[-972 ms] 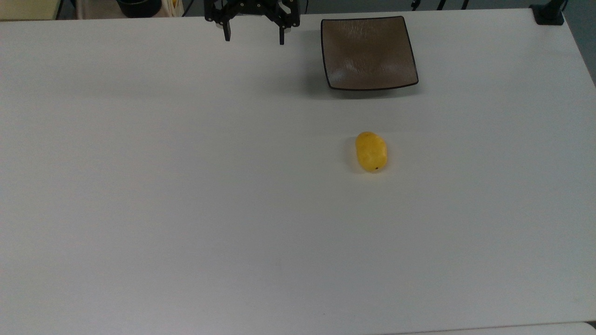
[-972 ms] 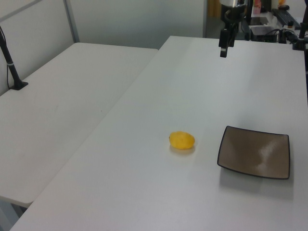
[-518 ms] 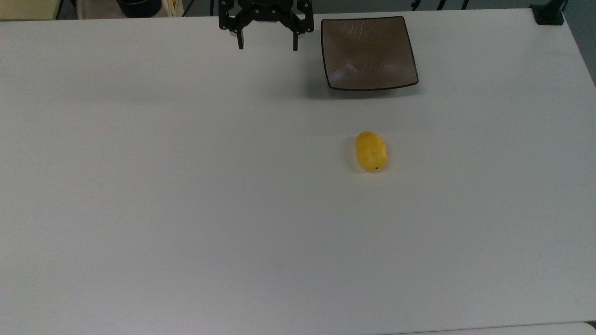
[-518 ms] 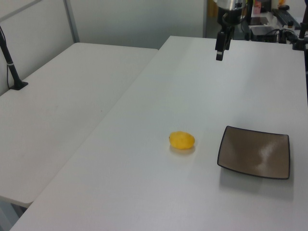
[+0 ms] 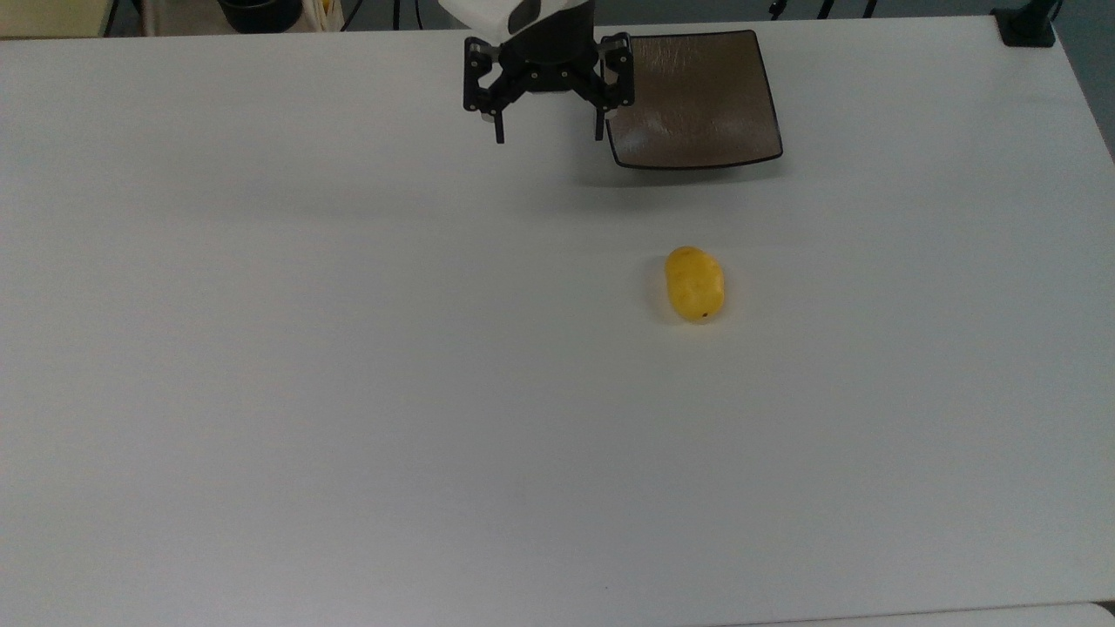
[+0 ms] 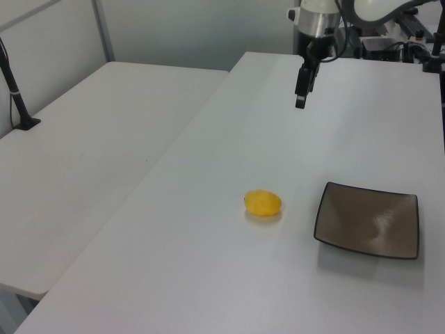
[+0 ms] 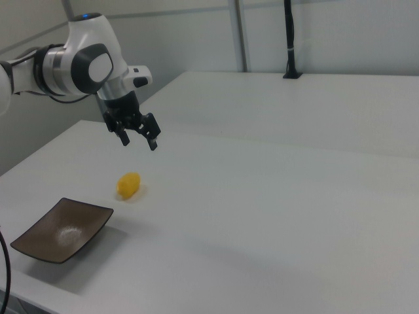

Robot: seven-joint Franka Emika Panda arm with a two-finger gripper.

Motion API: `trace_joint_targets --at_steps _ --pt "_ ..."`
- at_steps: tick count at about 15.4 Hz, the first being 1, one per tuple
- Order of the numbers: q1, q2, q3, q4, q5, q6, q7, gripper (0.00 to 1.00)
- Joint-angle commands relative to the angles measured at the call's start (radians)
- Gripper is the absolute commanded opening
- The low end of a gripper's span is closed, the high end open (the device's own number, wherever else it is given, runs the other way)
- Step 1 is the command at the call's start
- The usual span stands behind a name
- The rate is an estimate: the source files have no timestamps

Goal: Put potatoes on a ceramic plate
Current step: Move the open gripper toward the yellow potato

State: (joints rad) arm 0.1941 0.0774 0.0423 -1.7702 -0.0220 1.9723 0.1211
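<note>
A small bright-yellow oval potato (image 5: pixel 694 284) (image 6: pixel 263 203) (image 7: pixel 128 185) lies on the white table, apart from the plate. The square brown ceramic plate (image 5: pixel 697 100) (image 6: pixel 368 220) (image 7: pixel 62 229) sits empty at the top view's upper right. My gripper (image 5: pixel 549 132) (image 6: pixel 301 97) (image 7: pixel 139 137) hangs open in the air above the table, fingers pointing down and spread wide with nothing between them. In the top view it covers the plate's left edge and stands well up and to the left of the potato.
A second white table (image 6: pixel 90 153) adjoins along the left view's left side, with a black post (image 6: pixel 15 90) clamped on it. Dark equipment and cables (image 6: pixel 389 35) crowd the far end behind the arm. Open table surface (image 5: pixel 348 392) spreads around the potato.
The gripper has moved from the table's far edge toward the potato, rightward and downward in the top view, still open. Potato and plate have not moved.
</note>
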Motion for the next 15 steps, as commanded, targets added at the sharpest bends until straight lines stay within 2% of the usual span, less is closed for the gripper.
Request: trace_joint_targets --at_steps 1,3,6,12,15 --pt "0.022 0.033 0.013 -0.006 0.022 0.061 0.052 1.0" --pt "0.028 0.051 0.022 -0.006 0.019 0.109 0.109 1.0" --pt "0.033 0.1 0.045 0.02 0.005 0.111 0.117 1.0" --pt "0.07 0.199 0.045 0.074 0.008 0.117 0.115 1.0" --pt "0.096 0.231 0.045 0.074 0.01 0.212 0.118 1.0"
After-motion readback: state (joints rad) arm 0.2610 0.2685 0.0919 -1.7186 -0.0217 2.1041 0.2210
